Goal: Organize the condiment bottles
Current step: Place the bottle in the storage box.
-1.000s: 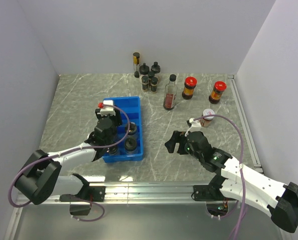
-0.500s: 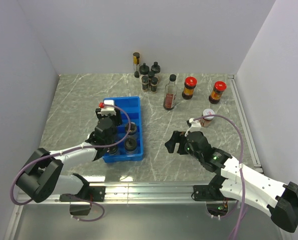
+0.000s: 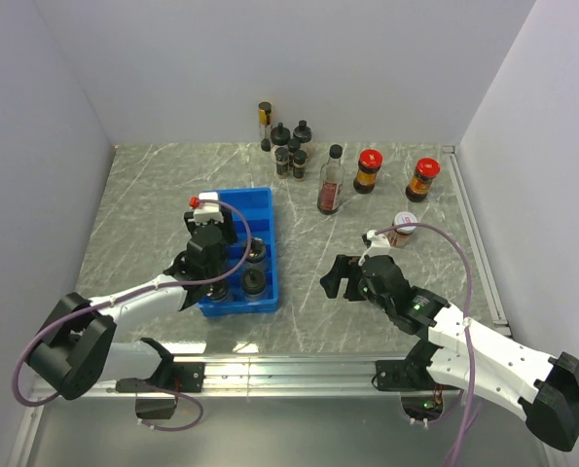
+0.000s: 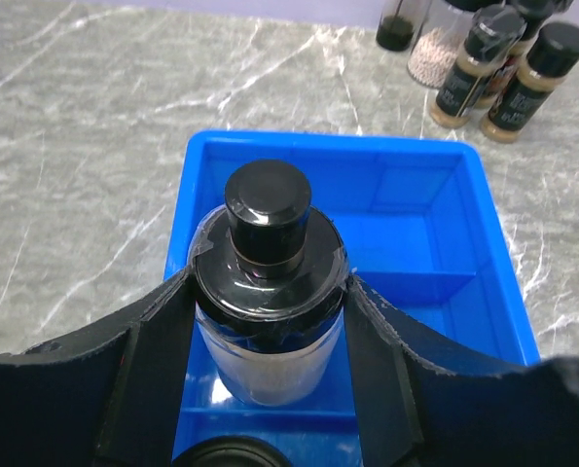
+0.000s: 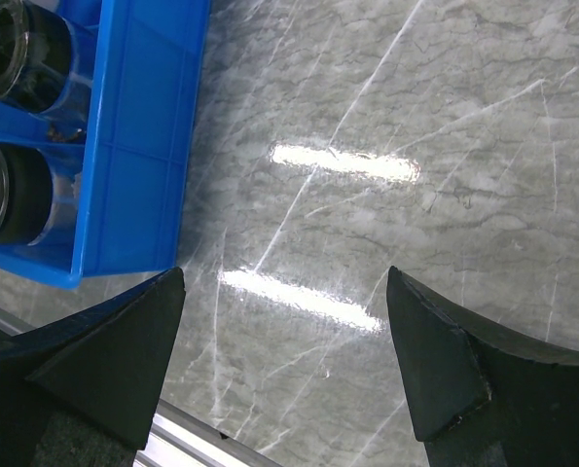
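Note:
A clear jar with a black cap (image 4: 270, 282) sits between the fingers of my left gripper (image 4: 268, 297), which is shut on it. It stands upright, low inside a compartment of the blue tray (image 4: 328, 146). From above, the left gripper (image 3: 208, 261) is over the tray's left column. Two black-capped jars (image 3: 256, 255) (image 3: 253, 283) stand in the tray's right column. My right gripper (image 3: 334, 277) (image 5: 284, 282) is open over bare marble, right of the tray (image 5: 133, 126). More condiment bottles (image 3: 291, 151) stand at the back.
A tall bottle (image 3: 265, 125) stands by the back wall. A clear bottle with dark sauce (image 3: 331, 180), two red-capped bottles (image 3: 368, 170) (image 3: 423, 179) and a small jar (image 3: 403, 229) stand at the back right. A metal rail (image 3: 299, 370) runs along the near edge.
My left gripper has stayed at about the same place over the tray with the jar still in it. The right arm has not moved.

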Available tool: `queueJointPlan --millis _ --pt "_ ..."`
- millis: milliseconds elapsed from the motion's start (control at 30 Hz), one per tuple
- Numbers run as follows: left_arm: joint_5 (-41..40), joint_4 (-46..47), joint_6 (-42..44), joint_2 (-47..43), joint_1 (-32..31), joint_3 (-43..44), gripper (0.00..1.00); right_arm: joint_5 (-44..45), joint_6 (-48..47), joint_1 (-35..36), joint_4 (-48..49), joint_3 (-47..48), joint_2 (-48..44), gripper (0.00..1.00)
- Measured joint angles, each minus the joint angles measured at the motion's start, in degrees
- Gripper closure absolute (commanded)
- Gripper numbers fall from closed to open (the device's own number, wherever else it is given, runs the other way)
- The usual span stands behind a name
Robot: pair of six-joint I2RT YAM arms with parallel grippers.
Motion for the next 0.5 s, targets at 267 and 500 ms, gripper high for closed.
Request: queueJointPlan --millis 267,500 --pt "-0.07 -7.58 -2.49 -2.21 0.0 1.18 0.99 -0.04 0.0 0.0 0.33 0.0 0.07 0.09" --pt "-0.22 -10.99 -3.17 -1.84 0.0 2.69 0.82 -0.04 0.0 0.0 0.31 0.0 0.0 0.09"
